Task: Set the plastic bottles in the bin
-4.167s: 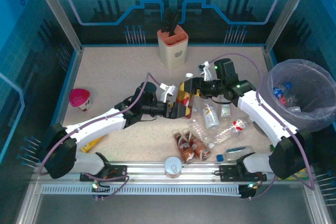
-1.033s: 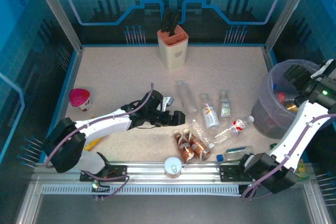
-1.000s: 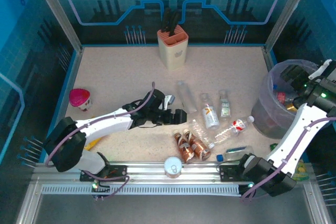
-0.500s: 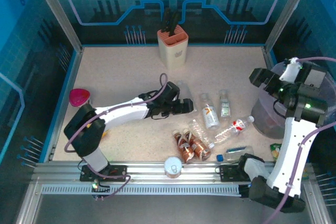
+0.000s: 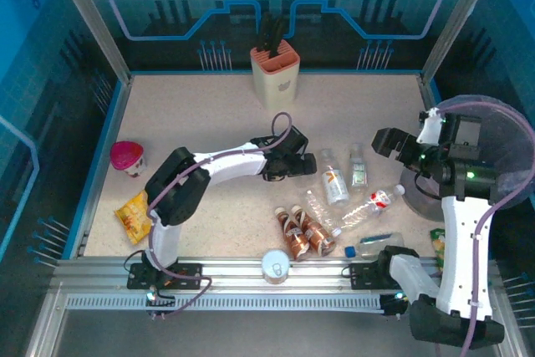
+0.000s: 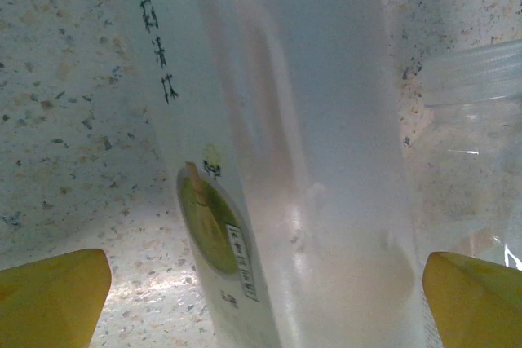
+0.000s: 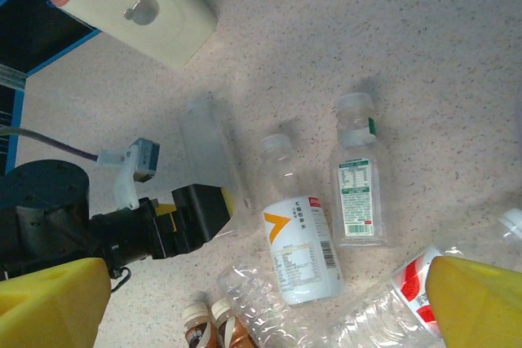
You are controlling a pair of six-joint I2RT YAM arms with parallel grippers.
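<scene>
Top external view. The speckled surface point(image 5: 184, 123) carries a beige knife block point(image 5: 275, 71) at its far edge, and all positions here are given from that block. The bin point(image 5: 512, 177), lined with a pale-lavender bag, stands far to the block's right and nearer the camera.

The left arm point(image 5: 217, 165) folds sharply at an elbow left of and nearer than the block. Its forearm runs low and level to a spot just in front of the block. There the left pincer point(image 5: 305, 166) has its jaws wide apart. They straddle a tall clear bottle point(image 6: 302, 160) lying on the surface, without clamping it.

The right arm point(image 5: 464, 232) rises steeply to the block's right, beside the bin, with its wrist turned leftward. The right pincer point(image 5: 383, 141) hangs above the surface, jaws spread, with nothing between them.

The other plastic bottles lie in front of the block and slightly right:
- a white-labelled bottle point(image 5: 335, 183)
- a green-labelled bottle point(image 5: 358, 169)
- a red-labelled bottle point(image 5: 372, 204)
- a brown pair point(image 5: 297, 232)

A silver can point(image 5: 275, 265) lies nearest the camera, straight in front of the block.
</scene>
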